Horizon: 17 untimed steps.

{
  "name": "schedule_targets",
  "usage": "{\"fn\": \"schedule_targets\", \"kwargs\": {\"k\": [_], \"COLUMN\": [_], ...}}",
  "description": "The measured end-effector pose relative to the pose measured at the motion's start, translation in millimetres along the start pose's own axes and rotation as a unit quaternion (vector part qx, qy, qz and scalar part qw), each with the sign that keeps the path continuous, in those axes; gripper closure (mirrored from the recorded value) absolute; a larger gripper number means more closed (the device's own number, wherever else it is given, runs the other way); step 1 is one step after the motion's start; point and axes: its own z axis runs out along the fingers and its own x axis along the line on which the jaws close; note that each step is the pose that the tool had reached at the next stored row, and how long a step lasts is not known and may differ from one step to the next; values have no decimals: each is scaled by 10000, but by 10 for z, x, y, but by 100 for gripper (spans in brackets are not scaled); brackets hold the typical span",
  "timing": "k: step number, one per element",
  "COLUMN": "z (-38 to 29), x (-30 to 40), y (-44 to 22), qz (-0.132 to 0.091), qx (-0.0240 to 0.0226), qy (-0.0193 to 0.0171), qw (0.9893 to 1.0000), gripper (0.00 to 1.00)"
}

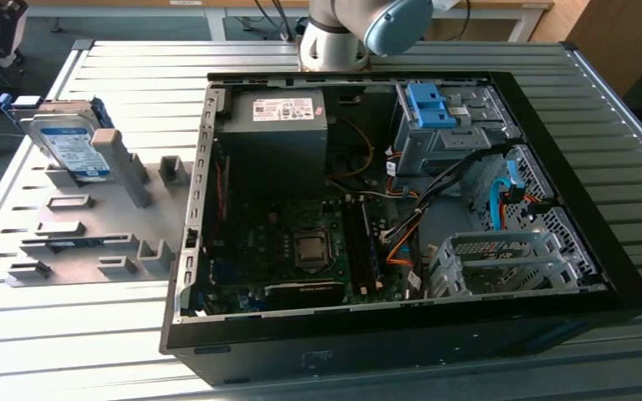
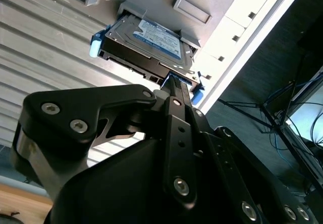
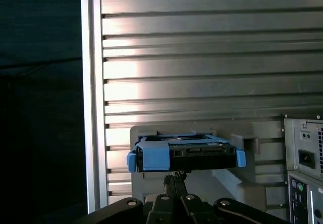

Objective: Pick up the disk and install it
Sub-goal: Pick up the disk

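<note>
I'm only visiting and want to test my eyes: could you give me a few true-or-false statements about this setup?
1. The disk rests on the grey fixture, outside the computer case. True.
2. The computer case is closed up. False: its side is open and the motherboard shows.
3. A blue frame runs around the disk. True.
4. The table is smooth wood. False: it is ribbed metal.

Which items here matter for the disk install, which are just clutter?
Job: disk leaning in its grey holder; pincer close to it; open computer case.
Lying about: spare grey fixture blocks.
</note>
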Motion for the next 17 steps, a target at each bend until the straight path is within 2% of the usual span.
{"fn": "schedule_targets", "kwargs": {"k": [7,17], "z": [0,0], "x": [0,0], "y": [0,0], "qz": [-225,-259], "qx": [-4,-5], "qy": [10,12], "qw": [9997,9997], "gripper": [89,89]}}
